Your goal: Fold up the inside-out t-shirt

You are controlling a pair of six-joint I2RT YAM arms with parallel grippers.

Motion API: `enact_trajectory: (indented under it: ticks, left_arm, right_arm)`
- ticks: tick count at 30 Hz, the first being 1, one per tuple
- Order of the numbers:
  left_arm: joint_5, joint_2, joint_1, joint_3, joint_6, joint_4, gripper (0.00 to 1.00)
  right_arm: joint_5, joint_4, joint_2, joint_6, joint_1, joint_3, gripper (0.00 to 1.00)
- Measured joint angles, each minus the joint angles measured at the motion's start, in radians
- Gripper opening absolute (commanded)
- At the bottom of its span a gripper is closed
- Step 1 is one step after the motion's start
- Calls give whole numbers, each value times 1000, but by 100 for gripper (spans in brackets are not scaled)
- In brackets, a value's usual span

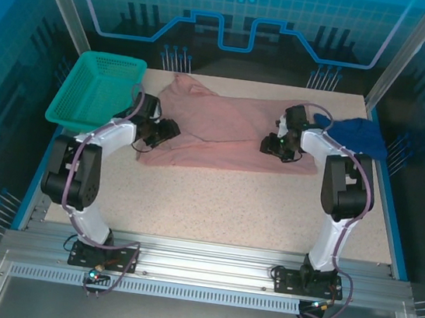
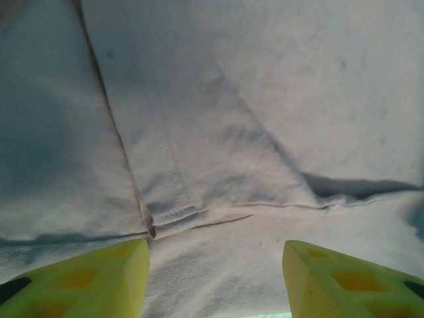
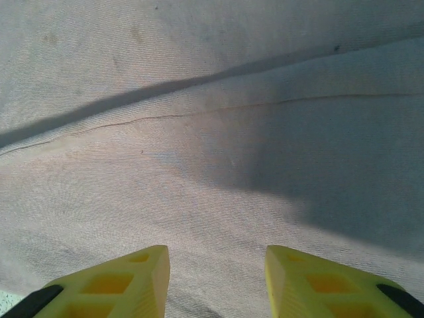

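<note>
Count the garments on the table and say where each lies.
2. The pink t-shirt lies spread across the far middle; the dark blue shirt is bunched at the far right.

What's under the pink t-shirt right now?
The table shows around the pink t-shirt; whatever lies beneath the cloth is covered. Whether its right end overlaps the blue shirt is hidden by the right arm.

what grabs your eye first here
The pink t-shirt lies rumpled across the far half of the table, with the left tool and the right tool open over its two ends. A green basket sits at the far left corner, a dark blue shirt at the far right.
</note>
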Motion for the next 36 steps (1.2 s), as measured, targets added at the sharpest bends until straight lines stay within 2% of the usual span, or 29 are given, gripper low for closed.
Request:
enact_trajectory:
  ticks: [11, 18, 29, 36]
  left_arm:
    - [-65, 130, -37, 58, 50, -27, 51]
    - [-72, 180, -38, 92, 67, -27, 34]
    - [-72, 211, -38, 156, 89, -34, 0]
    - [-75, 231, -38, 267, 115, -72, 0]
  right_arm:
    - [3, 5, 0, 0, -1, -13, 42]
    - [3, 9, 0, 0, -1, -21, 42]
    - [3, 10, 0, 0, -3, -23, 42]
    - [3, 9, 0, -1, -3, -34, 42]
